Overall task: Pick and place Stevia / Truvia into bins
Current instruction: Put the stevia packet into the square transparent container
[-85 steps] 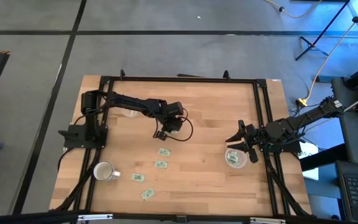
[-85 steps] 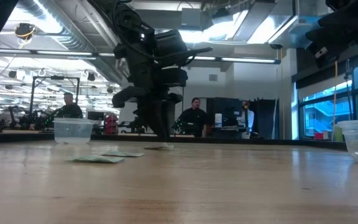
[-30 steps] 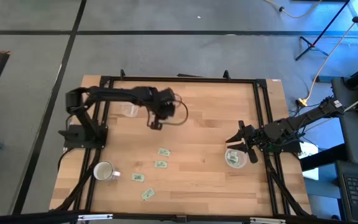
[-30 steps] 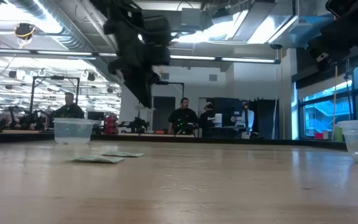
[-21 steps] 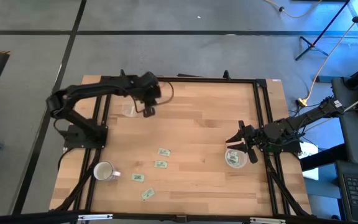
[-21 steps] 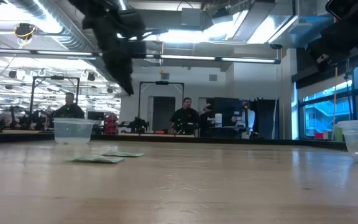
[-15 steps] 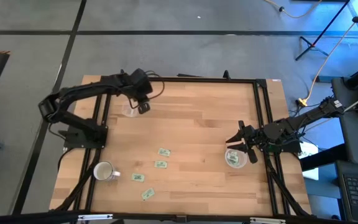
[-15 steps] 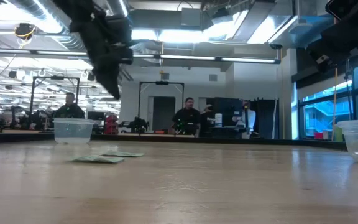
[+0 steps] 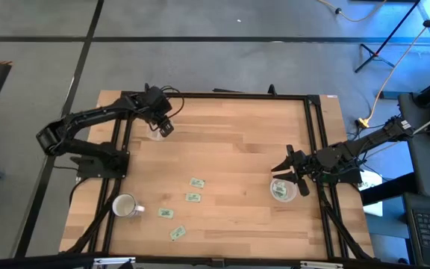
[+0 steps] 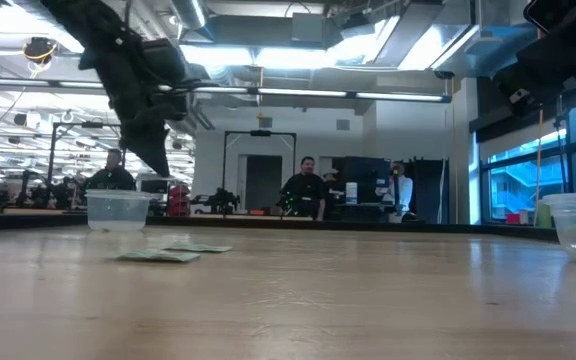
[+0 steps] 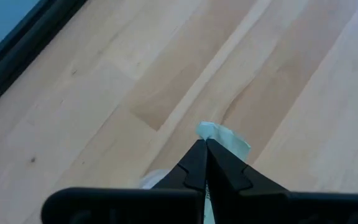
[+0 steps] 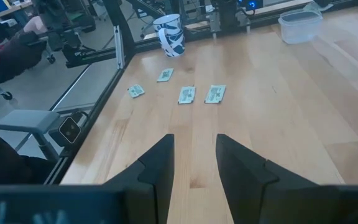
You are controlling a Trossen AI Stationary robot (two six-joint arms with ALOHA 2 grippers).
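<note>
My left gripper point(image 9: 163, 128) hangs above the table's far left, beside the left clear bin point(image 9: 154, 134), and is shut on one pale green and white sachet point(image 11: 224, 136). In the low view its tips are just above that bin's rim, a little to the right. Several more sachets lie flat on the wood point(image 9: 196, 182) point(image 9: 193, 197) point(image 9: 166, 213) point(image 9: 177, 233). My right gripper point(image 9: 282, 166) is open and empty, beside the right clear bin point(image 9: 281, 190), which holds sachets. My left gripper pinches the sachet between its two shut fingertips point(image 11: 197, 163). One end of the sachet shows past the tips, and more of it shows behind them, between the fingers. The sachet is lifted clear of the table. The part of it pinched between the tips is hidden by the fingers.
A white mug point(image 9: 125, 206) stands near the table's front left corner. Black frame rails point(image 9: 215, 95) run along the table's edges. In the low view people stand in the room behind the table point(image 10: 308, 195).
My left gripper, shut on the sachet, has swung from the table's middle toward the far left edge, ending by the left bin, above the table. The sachet has gone with it, clear of the wood. The right arm has kept still.
</note>
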